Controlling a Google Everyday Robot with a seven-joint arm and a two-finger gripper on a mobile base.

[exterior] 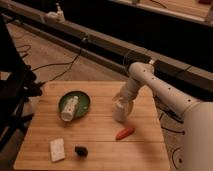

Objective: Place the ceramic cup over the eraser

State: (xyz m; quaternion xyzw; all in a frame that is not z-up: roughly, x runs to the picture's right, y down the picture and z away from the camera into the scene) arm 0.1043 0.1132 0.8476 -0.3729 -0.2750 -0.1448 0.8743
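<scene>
My gripper [121, 102]: down at the ceramic cup's [120, 114] rim (whether I grip it, I cannot tell)
The eraser [81, 150]: well apart, front-left

Wooden table [102, 137] carries a green plate [86, 100], ceramic cup [119, 114], orange carrot-like piece [125, 133], flat white pad [57, 149], and black eraser [81, 150] just beside the pad. Gripper [122, 101] at the cup's top.

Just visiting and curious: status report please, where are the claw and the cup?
Claw at the top of the white cup, mid-table. Black eraser uncovered, near front edge. Orange piece just in front of cup, beside the direct path.
</scene>
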